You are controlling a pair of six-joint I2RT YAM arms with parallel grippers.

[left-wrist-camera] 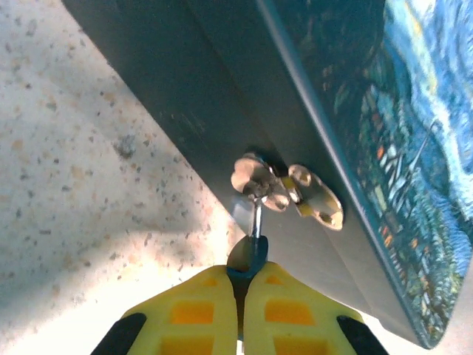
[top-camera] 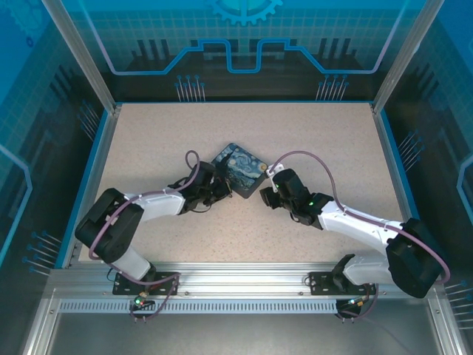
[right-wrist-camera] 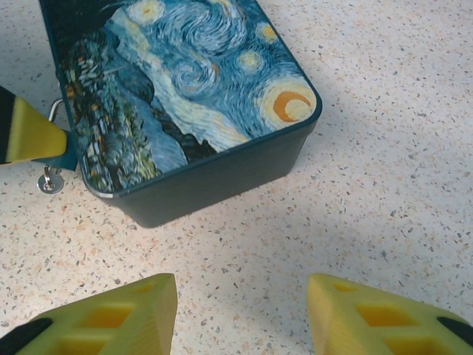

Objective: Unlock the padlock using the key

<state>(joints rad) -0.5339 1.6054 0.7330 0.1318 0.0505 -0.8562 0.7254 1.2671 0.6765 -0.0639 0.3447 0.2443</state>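
The tiny dark teal padlock (left-wrist-camera: 256, 176) hangs at the latch (left-wrist-camera: 319, 201) on the side wall of the Starry-Night-print box (left-wrist-camera: 414, 148). The padlock (left-wrist-camera: 249, 255) has a dark body and a thin shackle that runs up to the latch. My left gripper (left-wrist-camera: 246, 275) is shut on the padlock's body, right beside the box (top-camera: 240, 168). My right gripper (right-wrist-camera: 242, 296) stands open over bare table, a little short of the box's (right-wrist-camera: 192, 96) near wall. In the right wrist view a yellow finger of the left gripper (right-wrist-camera: 29, 134) sits at the box's left corner, with the silvery round head of the key (right-wrist-camera: 50, 181) below it.
The box lies in the middle of the speckled table (top-camera: 310, 140), between the two arms. Aluminium frame posts and blue panels border the table on the left, right and back.
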